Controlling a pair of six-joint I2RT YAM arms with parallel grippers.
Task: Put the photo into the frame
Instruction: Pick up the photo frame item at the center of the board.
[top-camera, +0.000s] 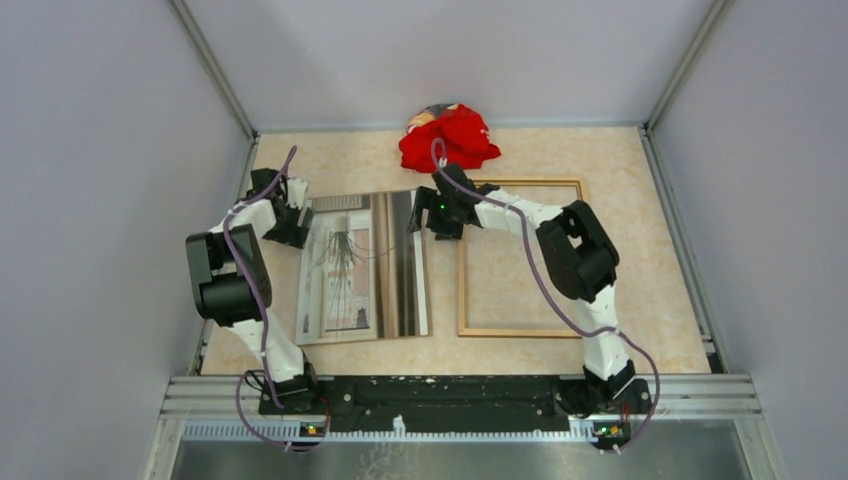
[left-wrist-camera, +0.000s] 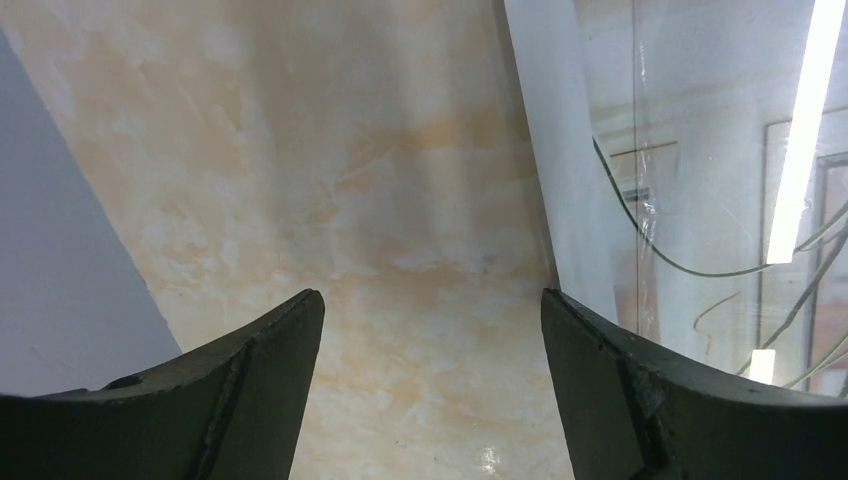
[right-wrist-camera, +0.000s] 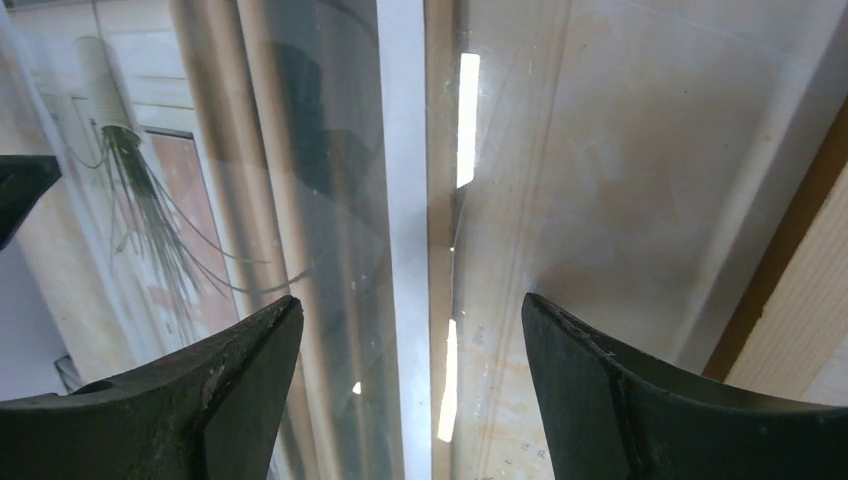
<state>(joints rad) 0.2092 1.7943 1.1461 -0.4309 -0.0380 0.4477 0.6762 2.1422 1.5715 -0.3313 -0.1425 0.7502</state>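
- Beige marbled tabletop (top-camera: 645, 290) keeps open room along its right side.
- Rectangular frame of thin light-brown wooden strips (top-camera: 520, 332) lies right of centre, enclosing bare tabletop.
- Large thin print of a curtained window (top-camera: 365, 270) lies face up just left of it.
- Left arm (top-camera: 232, 290) bends to the print's far left corner, jaws spread.
- Right arm (top-camera: 578, 255) reaches its far right corner, jaws spread astride the edge.

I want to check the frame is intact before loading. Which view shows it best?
Top external: nearly the whole frame lies flat to the right of the photo, and the right arm covers only bits of it. Right wrist catches just one brown strip at its edge. Left wrist shows none of it.
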